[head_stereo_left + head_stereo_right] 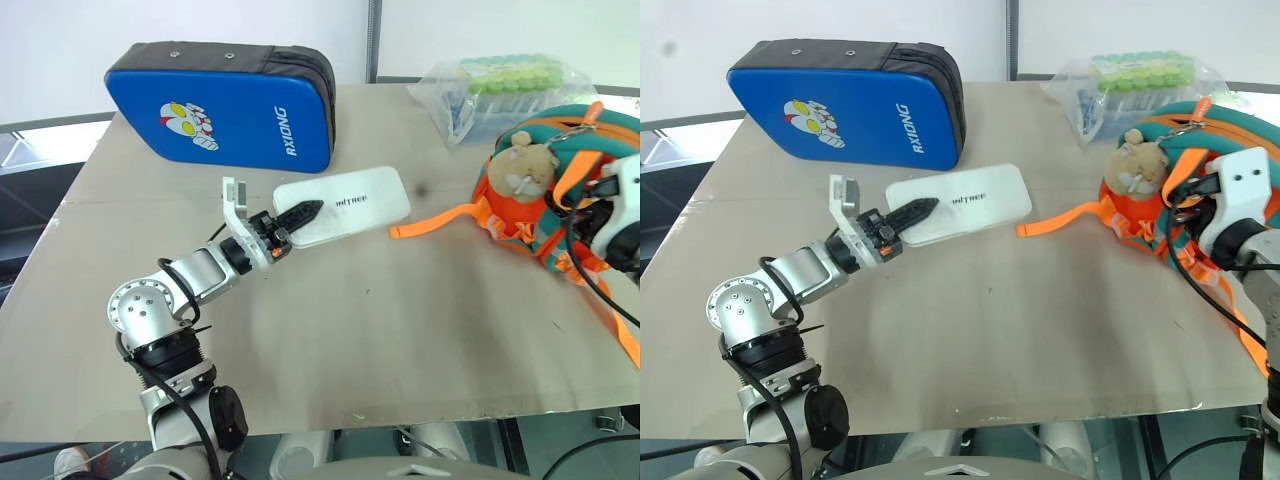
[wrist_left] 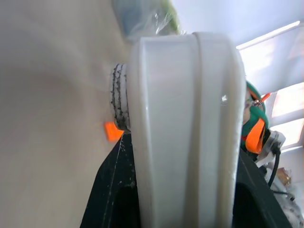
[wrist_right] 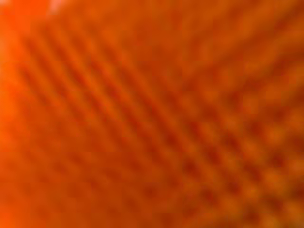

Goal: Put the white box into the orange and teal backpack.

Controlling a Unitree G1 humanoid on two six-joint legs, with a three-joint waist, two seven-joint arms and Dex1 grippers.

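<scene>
The white box [image 1: 345,204] is held up over the middle of the table, its near-left end gripped by my left gripper [image 1: 304,212], with one black finger on top. In the left wrist view the white box [image 2: 190,123] stands edge-on between the black fingers [image 2: 111,190]. The orange and teal backpack [image 1: 578,125] sits at the right edge, its beige bear charm [image 1: 527,165] facing the table's middle. My right gripper [image 1: 1193,208] is pushed into the backpack's orange straps. The right wrist view shows orange webbing [image 3: 152,114] very close. Whether it pinches a strap is hidden.
A blue padded case [image 1: 220,110] with a cartoon figure stands at the back left, just behind the box. A clear plastic bag of green-capped tubes [image 1: 500,85] lies at the back right. A loose orange strap [image 1: 440,222] trails from the backpack toward the box.
</scene>
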